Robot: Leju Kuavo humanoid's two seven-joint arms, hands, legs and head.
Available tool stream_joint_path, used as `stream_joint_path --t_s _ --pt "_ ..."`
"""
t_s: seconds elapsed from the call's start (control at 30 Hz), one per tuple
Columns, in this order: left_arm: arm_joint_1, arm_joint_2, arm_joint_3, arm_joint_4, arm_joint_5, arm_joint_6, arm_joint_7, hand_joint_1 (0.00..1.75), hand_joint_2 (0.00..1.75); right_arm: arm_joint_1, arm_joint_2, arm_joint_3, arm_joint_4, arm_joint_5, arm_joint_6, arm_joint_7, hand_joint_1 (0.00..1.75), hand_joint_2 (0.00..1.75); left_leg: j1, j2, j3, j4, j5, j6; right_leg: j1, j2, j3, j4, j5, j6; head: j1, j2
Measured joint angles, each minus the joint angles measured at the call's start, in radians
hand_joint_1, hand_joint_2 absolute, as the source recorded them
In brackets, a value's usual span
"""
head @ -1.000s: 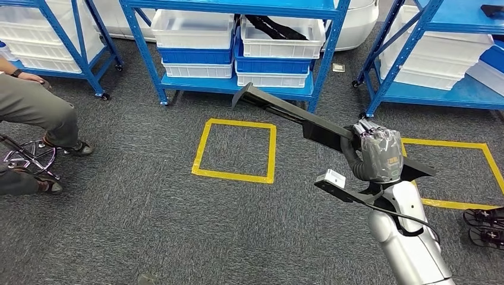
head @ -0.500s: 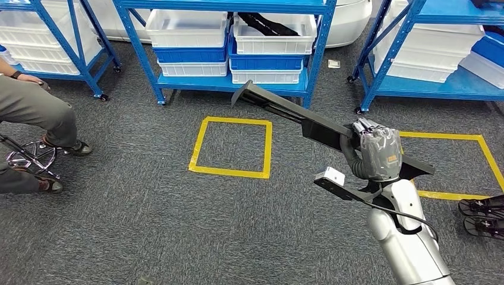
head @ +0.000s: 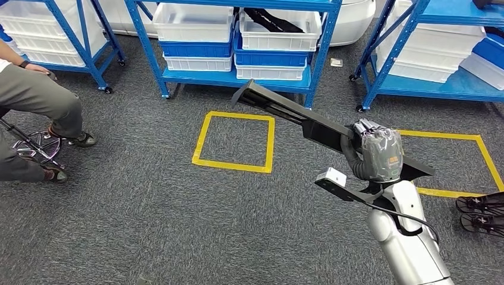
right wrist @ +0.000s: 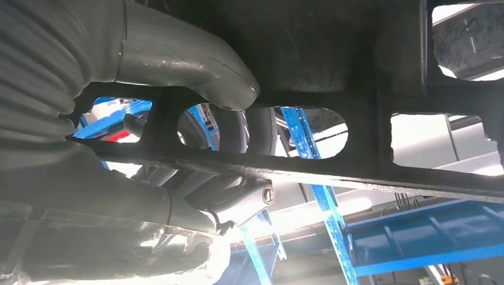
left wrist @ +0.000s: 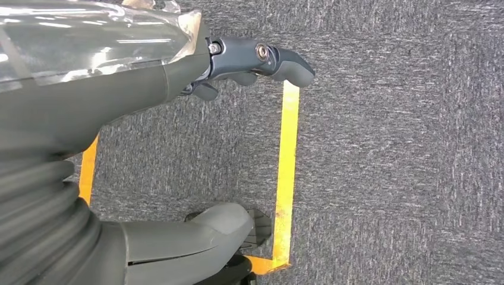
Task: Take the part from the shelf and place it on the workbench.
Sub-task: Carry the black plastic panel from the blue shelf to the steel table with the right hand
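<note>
Part (head: pixel 297 119) carried out over the carpet, clamped in the right hand (head: pixel 380 153).

Long, black and flat, it runs from centre frame down to the right in the head view, gripped near its lower end, apparently so the long end clears the blue shelf (head: pixel 238 80) across the top of the frame. The right wrist view shows the thumb and fingers wrapped around the part's edge. The left hand (left wrist: pixel 249 62) hangs over the yellow floor tape (left wrist: pixel 288 178), fingers curled in on nothing. No workbench is visible; the seated person (head: pixel 35 101) at left is cut off by the frame edge.
</note>
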Motion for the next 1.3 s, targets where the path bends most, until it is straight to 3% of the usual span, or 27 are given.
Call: stream_joint_path --t_s 0.07,0.1,0.17,0.2,0.27,0.33,0.37,0.4,0.43,0.5,0.57,0.67,0.7,0.77,0.83,0.87,0.9,0.93,1.0,1.07,1.13,1.2,1.23,1.3 --pt "0.001 0.001 0.004 0.000 0.002 0.000 -0.002 0.00 1.75 -0.005 0.004 0.004 0.003 0.003 0.000 -0.001 1.68 1.75 -0.003 -0.001 -0.015 0.016 0.002 -0.011 0.006 0.004 0.027 -0.057 0.013 -0.011 0.004 0.000" --pt "0.001 0.001 0.007 0.000 0.003 0.000 -0.003 0.00 1.75 -0.006 0.006 0.006 0.004 0.006 0.000 -0.002 1.68 1.75 -0.005 -0.002 -0.020 0.018 0.006 -0.017 0.010 0.006 0.023 -0.052 0.018 -0.019 0.004 0.000" --pt "0.003 0.001 0.013 0.000 0.006 0.000 -0.004 0.00 1.75 -0.008 0.012 0.010 0.006 0.010 -0.001 -0.002 1.68 1.75 -0.003 -0.004 -0.029 0.026 0.005 -0.026 0.003 0.005 0.014 -0.048 0.027 -0.036 0.002 0.000" --pt "0.004 0.002 0.015 0.000 0.007 0.000 -0.004 0.00 1.75 -0.010 0.015 0.011 0.007 0.012 -0.001 -0.001 1.68 1.75 0.000 -0.005 -0.039 0.045 -0.013 -0.031 -0.001 0.004 0.010 -0.048 0.033 -0.045 0.001 0.000" --pt "0.004 0.003 0.020 0.000 0.007 0.000 -0.005 0.00 1.75 -0.014 0.020 0.013 0.009 0.014 -0.001 0.000 1.68 1.75 0.005 -0.007 -0.080 0.147 -0.088 -0.043 -0.004 0.002 -0.001 -0.049 0.045 -0.062 -0.003 0.000" --pt "0.005 0.003 0.022 0.000 0.008 0.000 -0.006 0.00 1.75 -0.016 0.025 0.015 0.012 0.015 -0.001 0.001 1.68 1.75 0.009 -0.007 -0.128 0.285 -0.163 -0.051 0.000 0.000 -0.016 -0.048 0.055 -0.069 -0.006 0.000" --pt "0.005 0.003 0.023 0.000 0.008 0.000 -0.006 0.00 1.75 -0.016 0.028 0.016 0.014 0.016 -0.001 0.001 1.68 1.75 0.011 -0.007 -0.135 0.321 -0.178 -0.052 0.002 0.000 -0.023 -0.047 0.061 -0.069 -0.006 0.000" --pt "0.006 0.004 0.023 0.000 0.008 0.000 -0.007 0.00 1.75 -0.016 0.030 0.017 0.016 0.016 -0.001 0.001 1.68 1.75 0.012 -0.007 -0.120 0.315 -0.174 -0.051 0.003 0.000 -0.030 -0.047 0.066 -0.068 -0.006 0.000" --pt "0.006 0.004 0.023 0.000 0.008 0.000 -0.007 0.00 1.75 -0.017 0.032 0.018 0.017 0.017 -0.001 0.001 1.68 1.75 0.013 -0.007 -0.084 0.267 -0.154 -0.048 0.003 0.001 -0.034 -0.047 0.070 -0.066 -0.006 0.000" --pt "0.005 0.005 0.023 0.000 0.008 0.000 -0.008 0.00 1.75 -0.018 0.035 0.021 0.019 0.017 -0.001 0.001 1.68 1.75 0.011 -0.011 0.018 0.115 -0.110 -0.038 0.006 0.002 -0.040 -0.047 0.078 -0.059 -0.007 0.000" --pt "0.004 0.006 0.023 0.000 0.008 0.000 -0.009 0.00 1.75 -0.022 0.036 0.022 0.020 0.017 -0.001 0.001 1.68 1.75 0.005 -0.014 0.070 0.029 -0.090 -0.030 0.009 0.002 -0.043 -0.048 0.086 -0.047 -0.004 0.000" --pt "0.004 0.006 0.023 0.000 0.009 0.000 -0.009 0.00 1.75 -0.028 0.039 0.024 0.022 0.017 -0.001 0.002 1.68 1.75 0.000 -0.011 0.065 0.018 -0.074 -0.015 0.009 0.000 -0.049 -0.052 0.098 -0.025 -0.001 0.000" --pt "0.004 0.006 0.024 0.000 0.010 0.000 -0.010 0.00 1.75 -0.029 0.040 0.024 0.023 0.017 -0.001 0.002 1.68 1.75 0.000 -0.009 0.064 0.009 -0.063 -0.007 0.010 0.000 -0.056 -0.043 0.089 -0.023 0.000 0.000" --pt "0.004 0.005 0.024 0.000 0.010 0.000 -0.010 0.00 1.75 -0.032 0.040 0.024 0.026 0.017 -0.001 0.002 1.68 1.75 0.002 -0.005 0.052 -0.007 -0.039 0.007 0.013 0.000 -0.094 0.035 0.033 -0.031 0.004 0.000" --pt "0.004 0.005 0.025 0.000 0.011 0.000 -0.011 0.00 1.75 -0.035 0.040 0.024 0.031 0.017 -0.001 0.002 1.68 1.75 -0.003 -0.003 0.030 -0.007 -0.023 0.014 0.013 0.000 -0.143 0.173 -0.043 -0.040 0.009 0.000" --pt "0.004 0.005 0.025 0.000 0.011 0.000 -0.011 0.00 1.75 -0.035 0.040 0.024 0.034 0.017 -0.001 0.002 1.68 1.75 -0.005 -0.002 0.019 -0.006 -0.016 0.015 0.013 0.000 -0.154 0.223 -0.064 -0.038 0.011 0.000" --pt "0.004 0.005 0.026 0.000 0.011 0.000 -0.011 0.00 1.75 -0.035 0.040 0.024 0.037 0.017 -0.001 0.002 1.68 1.75 -0.007 -0.002 0.009 -0.005 -0.009 0.016 0.013 0.000 -0.145 0.235 -0.068 -0.033 0.011 0.000" --pt "0.005 0.005 0.026 0.000 0.011 0.000 -0.011 0.00 1.75 -0.035 0.040 0.024 0.039 0.017 -0.001 0.002 1.68 1.75 -0.009 -0.002 0.000 -0.003 -0.003 0.015 0.013 0.000 -0.115 0.205 -0.057 -0.026 0.011 0.000" --pt "0.005 0.005 0.027 0.000 0.011 0.000 -0.011 0.00 1.75 -0.040 0.040 0.024 0.043 0.017 -0.001 0.002 1.68 1.75 -0.013 -0.003 -0.015 0.003 0.006 0.011 0.015 -0.001 -0.011 0.054 -0.023 -0.022 0.012 0.000" --pt "0.005 0.005 0.028 0.000 0.012 0.000 -0.013 0.00 1.75 -0.047 0.041 0.024 0.046 0.017 -0.001 0.001 1.68 1.75 -0.016 -0.003 -0.024 0.008 0.016 0.002 0.024 -0.001 0.057 -0.056 -0.002 -0.032 0.011 0.000" --pt "0.005 0.004 0.029 0.000 0.012 0.000 -0.014 0.00 1.75 -0.054 0.041 0.024 0.050 0.017 0.000 0.001 1.68 1.75 -0.017 -0.004 -0.027 0.010 0.025 -0.008 0.033 0.001 0.057 -0.069 0.006 -0.044 0.012 0.000" --pt "0.005 0.005 0.031 0.000 0.012 0.000 -0.015 0.00 1.75 -0.061 0.042 0.025 0.054 0.017 0.000 0.000 1.68 1.75 -0.015 -0.006 -0.037 0.022 0.014 -0.019 0.021 0.000 0.048 -0.074 0.016 -0.059 0.015 0.000" --pt "0.005 0.005 0.032 0.000 0.011 0.000 -0.015 0.00 1.75 -0.063 0.044 0.026 0.056 0.017 0.000 0.000 1.68 1.75 -0.012 -0.008 -0.048 0.047 -0.014 -0.026 0.015 -0.001 0.044 -0.076 0.025 -0.070 0.012 0.000" --pt "0.006 0.006 0.036 0.000 0.011 0.000 -0.016 0.00 1.75 -0.067 0.047 0.027 0.060 0.017 0.001 -0.001 1.68 1.75 -0.002 -0.011 -0.086 0.155 -0.105 -0.044 0.011 -0.003 0.031 -0.076 0.041 -0.085 0.007 0.000"
